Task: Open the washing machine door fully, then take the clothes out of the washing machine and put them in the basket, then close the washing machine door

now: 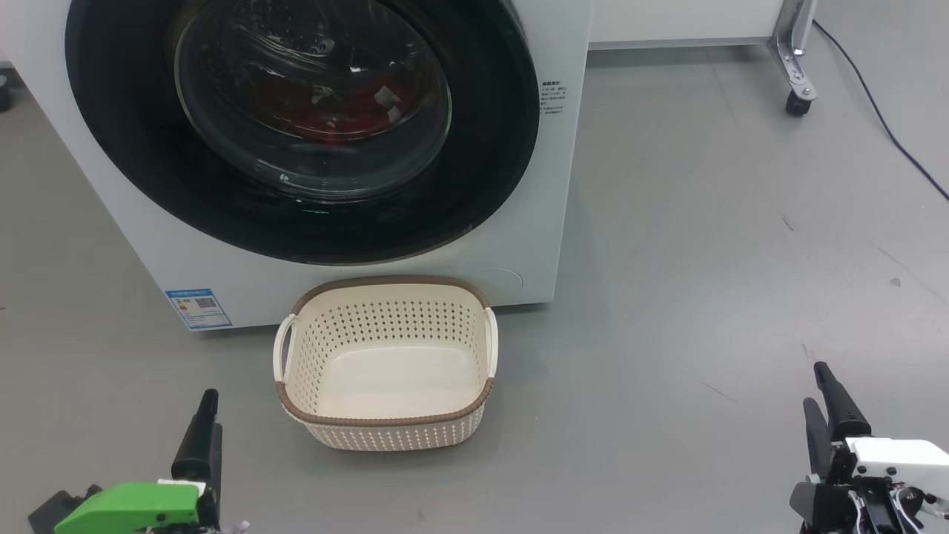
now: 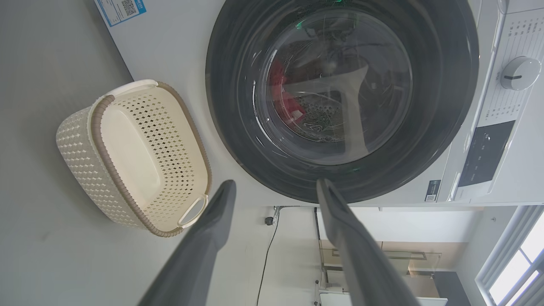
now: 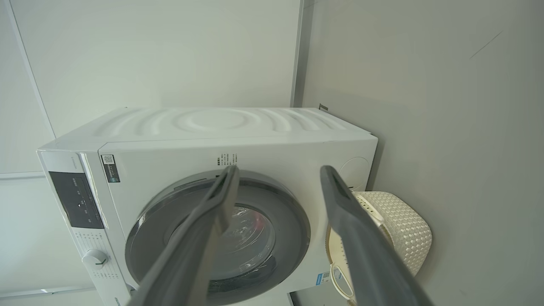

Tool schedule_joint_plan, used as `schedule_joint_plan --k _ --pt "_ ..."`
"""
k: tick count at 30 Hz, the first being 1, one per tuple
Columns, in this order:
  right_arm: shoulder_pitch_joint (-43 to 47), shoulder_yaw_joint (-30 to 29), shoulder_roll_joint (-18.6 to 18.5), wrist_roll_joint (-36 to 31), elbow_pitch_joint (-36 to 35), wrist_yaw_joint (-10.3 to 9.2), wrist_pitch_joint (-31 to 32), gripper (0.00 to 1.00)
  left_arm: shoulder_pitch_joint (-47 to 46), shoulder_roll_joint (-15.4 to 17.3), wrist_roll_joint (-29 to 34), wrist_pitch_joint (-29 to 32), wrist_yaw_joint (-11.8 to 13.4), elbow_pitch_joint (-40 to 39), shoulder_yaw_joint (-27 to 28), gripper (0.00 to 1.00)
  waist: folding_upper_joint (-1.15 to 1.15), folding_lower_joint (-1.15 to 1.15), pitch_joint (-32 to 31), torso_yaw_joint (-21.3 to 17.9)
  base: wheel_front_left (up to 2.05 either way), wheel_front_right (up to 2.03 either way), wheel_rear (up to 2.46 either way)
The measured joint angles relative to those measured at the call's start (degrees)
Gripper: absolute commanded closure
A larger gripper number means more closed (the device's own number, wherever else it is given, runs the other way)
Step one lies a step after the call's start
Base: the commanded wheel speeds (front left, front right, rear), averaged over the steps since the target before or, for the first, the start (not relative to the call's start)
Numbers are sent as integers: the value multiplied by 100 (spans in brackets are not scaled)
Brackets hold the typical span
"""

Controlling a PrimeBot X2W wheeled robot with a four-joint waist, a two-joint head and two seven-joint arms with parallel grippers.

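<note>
The washing machine (image 1: pixel 560 193) fills the upper left of the head view. Its door (image 1: pixel 126 126) is shut, the black rim flat against the white front. Red clothes (image 1: pixel 334 111) show dimly through the glass bowl. The cream basket (image 1: pixel 389 281) stands upright on the floor just in front of the machine, with nothing in it. My left gripper (image 1: pixel 210 408) hovers open at the lower left, short of the basket. My right gripper (image 1: pixel 815 386) is open at the lower right, well off to the basket's right. The left wrist view looks past the left gripper (image 2: pixel 276 182) at the door (image 2: pixel 229 106), the clothes (image 2: pixel 282 97) and the basket (image 2: pixel 100 140).
A castor leg of a metal frame (image 1: pixel 797 74) stands at the far right with a black cable (image 1: pixel 882 111) trailing over the grey floor. The machine's control dial (image 2: pixel 518 74) sits above the door. The right wrist view shows the right gripper (image 3: pixel 279 168), the washing machine (image 3: pixel 212 127) and the basket (image 3: pixel 403 229).
</note>
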Motion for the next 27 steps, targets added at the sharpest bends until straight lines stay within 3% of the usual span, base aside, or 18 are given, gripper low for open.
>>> schedule_joint_plan --k 16,27 --pt "-3 135 -223 -584 -105 1 -219 0 -160 74 797 -425 0 -44 -369 0 0 0 8 3 0 0 0" --pt "-7 439 -544 -1421 -171 1 -519 0 -259 277 1962 -666 141 26 -647 0 0 0 13 4 0 0 0"
